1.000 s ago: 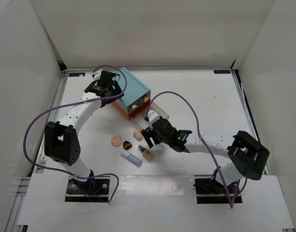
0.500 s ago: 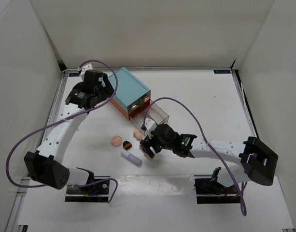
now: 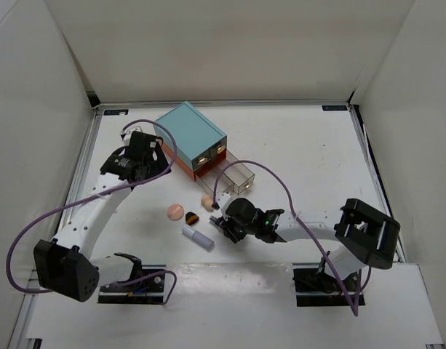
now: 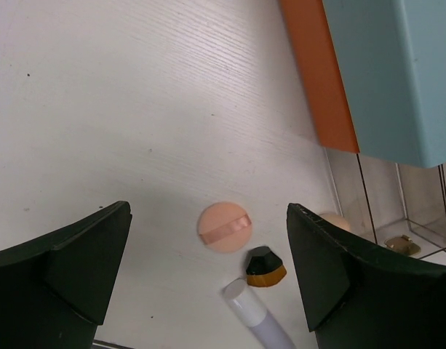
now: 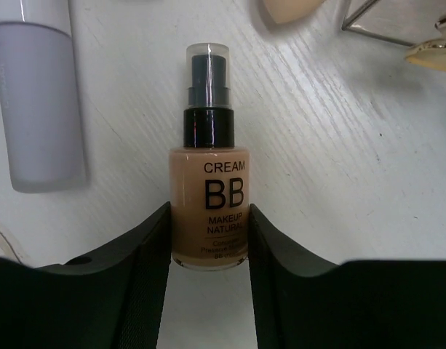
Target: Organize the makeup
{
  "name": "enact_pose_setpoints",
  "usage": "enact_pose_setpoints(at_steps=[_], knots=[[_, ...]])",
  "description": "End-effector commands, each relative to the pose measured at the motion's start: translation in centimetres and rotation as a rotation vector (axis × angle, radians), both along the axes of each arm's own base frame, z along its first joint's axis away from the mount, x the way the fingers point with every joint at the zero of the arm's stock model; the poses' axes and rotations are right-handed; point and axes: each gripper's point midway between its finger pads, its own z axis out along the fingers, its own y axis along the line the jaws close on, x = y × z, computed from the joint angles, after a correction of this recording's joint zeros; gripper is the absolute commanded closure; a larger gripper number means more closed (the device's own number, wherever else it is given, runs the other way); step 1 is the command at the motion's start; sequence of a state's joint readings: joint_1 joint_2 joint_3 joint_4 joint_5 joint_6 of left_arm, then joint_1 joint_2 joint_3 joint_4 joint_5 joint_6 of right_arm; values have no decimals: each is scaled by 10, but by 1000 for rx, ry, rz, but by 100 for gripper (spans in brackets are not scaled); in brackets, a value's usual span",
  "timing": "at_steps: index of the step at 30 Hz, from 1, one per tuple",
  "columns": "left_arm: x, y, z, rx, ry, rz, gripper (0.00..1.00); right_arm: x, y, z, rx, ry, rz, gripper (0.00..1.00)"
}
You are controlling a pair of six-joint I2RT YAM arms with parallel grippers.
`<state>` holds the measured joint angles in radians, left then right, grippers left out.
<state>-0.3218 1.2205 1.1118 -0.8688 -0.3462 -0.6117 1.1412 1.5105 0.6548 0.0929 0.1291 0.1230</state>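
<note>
Clamping the bottle, the right tool leaves the job seemingly unfinished: puff, sponge and tube lie loose on the desk, left tool spread apart.

Lab: white-walled enclosure around table

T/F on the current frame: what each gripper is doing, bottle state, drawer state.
1. The right gripper has its jaws on either side of the BB cream bottle. True.
2. The left gripper holds the peach puff. False: it is open and empty, and the puff lies on the table.
3. The bottle has no cap. False: its clear cap is on.
4. A clear drawer is pulled out of the teal box. True.
</note>
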Motion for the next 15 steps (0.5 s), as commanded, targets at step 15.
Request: enact_pose_setpoints(at_steps=[15], knots=[[-14,-13,-2,-71,11,-80,2,74,-35,137,147,-381,-165,89]])
